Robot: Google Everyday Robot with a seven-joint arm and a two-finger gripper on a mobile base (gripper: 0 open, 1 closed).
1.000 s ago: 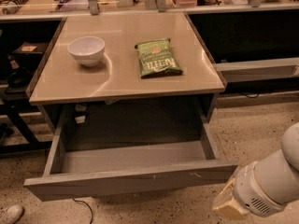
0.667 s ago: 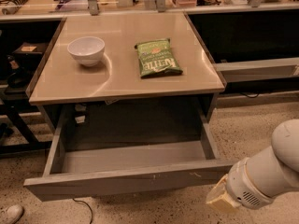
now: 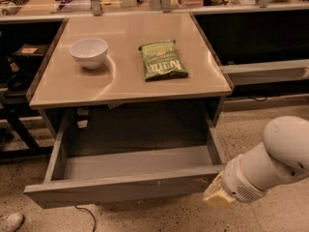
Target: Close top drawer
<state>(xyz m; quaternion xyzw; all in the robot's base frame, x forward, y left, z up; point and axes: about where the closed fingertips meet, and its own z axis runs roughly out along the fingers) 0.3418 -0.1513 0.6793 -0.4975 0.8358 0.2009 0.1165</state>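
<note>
The top drawer (image 3: 125,186) is a wide grey drawer pulled far out from under the beige table (image 3: 130,88). Its flat front panel faces me and carries small white scuffs, and its shallow box interior holds nothing. My white arm enters from the lower right. My gripper (image 3: 216,195) is at the arm's tan end, right by the right end of the drawer's front panel. The arm hides whether it touches the panel.
A white bowl (image 3: 89,52) and a green chip bag (image 3: 161,61) lie on the tabletop. Dark shelving (image 3: 19,66) stands to the left and a grey shelf edge (image 3: 263,71) to the right. A white shoe (image 3: 9,222) sits on the speckled floor at lower left.
My arm has moved left, bringing the gripper closer to the right end of the drawer front. The drawer stays open.
</note>
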